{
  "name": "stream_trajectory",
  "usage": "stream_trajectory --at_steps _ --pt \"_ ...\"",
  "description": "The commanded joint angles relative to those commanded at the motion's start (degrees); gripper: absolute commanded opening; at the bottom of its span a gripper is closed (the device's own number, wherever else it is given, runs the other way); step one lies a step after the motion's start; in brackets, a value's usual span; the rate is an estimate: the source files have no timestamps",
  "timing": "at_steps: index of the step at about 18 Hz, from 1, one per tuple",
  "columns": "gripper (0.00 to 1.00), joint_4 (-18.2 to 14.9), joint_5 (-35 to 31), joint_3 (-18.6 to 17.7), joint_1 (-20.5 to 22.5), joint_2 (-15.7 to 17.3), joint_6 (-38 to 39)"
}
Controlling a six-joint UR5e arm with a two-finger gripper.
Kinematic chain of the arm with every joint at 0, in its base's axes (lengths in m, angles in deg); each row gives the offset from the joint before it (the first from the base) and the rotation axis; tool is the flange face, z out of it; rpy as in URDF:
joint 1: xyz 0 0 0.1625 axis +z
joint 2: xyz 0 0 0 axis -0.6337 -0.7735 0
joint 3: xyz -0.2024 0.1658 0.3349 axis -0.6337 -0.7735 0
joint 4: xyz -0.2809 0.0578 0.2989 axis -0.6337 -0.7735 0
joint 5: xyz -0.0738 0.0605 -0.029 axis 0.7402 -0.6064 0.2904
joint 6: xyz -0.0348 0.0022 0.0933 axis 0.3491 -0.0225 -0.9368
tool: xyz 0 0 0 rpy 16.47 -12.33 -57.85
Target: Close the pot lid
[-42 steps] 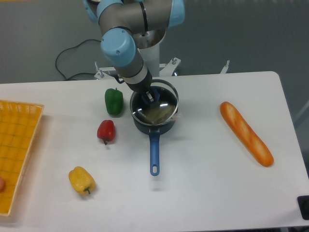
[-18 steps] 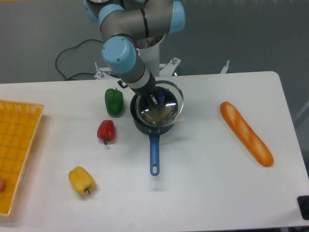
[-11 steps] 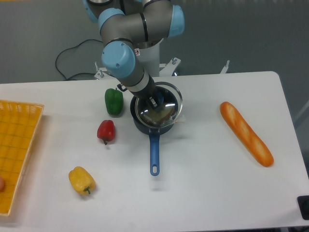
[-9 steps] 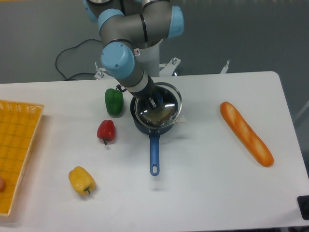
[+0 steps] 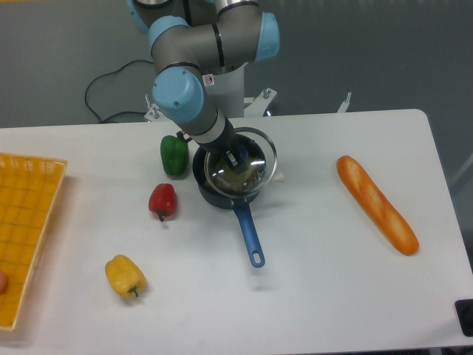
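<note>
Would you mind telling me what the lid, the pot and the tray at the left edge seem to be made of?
The lid looks like clear glass with a thin shiny metal rim: the pot's dark inside shows through it. The pot looks like metal with a glossy dark-blue coating, though coated plastic cannot be ruled out. The tray looks like yellow-orange moulded plastic with a grid pattern.

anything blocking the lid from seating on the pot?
Nothing visible. The gripper is at the lid, held over the pot and offset to its right; the green pepper sits clear on the left.
</note>
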Motion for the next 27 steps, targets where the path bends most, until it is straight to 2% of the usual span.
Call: stream_trajectory --at_steps 21,25,27 --pt "0.46 -0.09 -2.90 -0.70 -3.87 -0.88 1.58" --pt "0.49 -0.09 -3.08 -0.35 -4.48 -1.23 1.58" --pt "0.57 -0.18 -3.08 -0.35 -4.48 -1.41 1.58"
